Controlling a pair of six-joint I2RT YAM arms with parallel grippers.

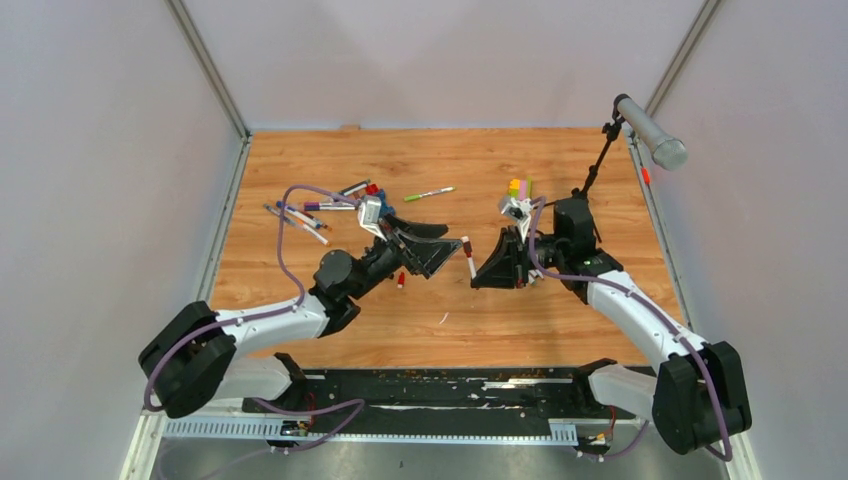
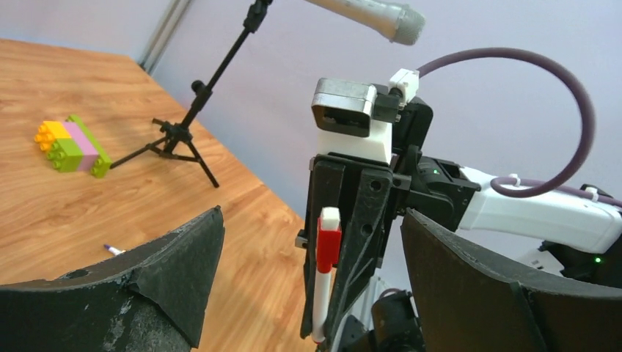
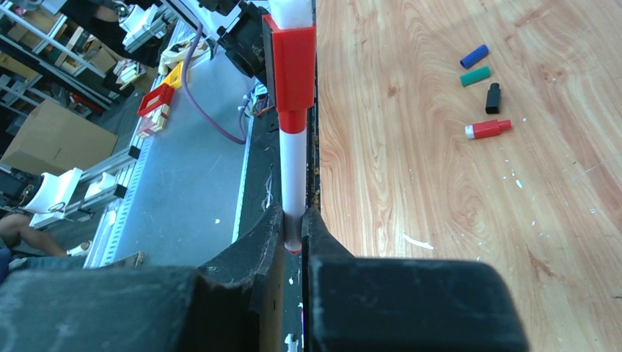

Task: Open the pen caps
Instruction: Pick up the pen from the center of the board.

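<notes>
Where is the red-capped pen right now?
The pen is mid-table in the top view, clamped in the right gripper, its red cap pointing at the open left gripper beside it.

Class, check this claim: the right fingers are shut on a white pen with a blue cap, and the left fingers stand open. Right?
No. The cap is red, not blue; the right wrist view shows it. The right fingers are shut on the white pen, and the left fingers stand open.
</notes>
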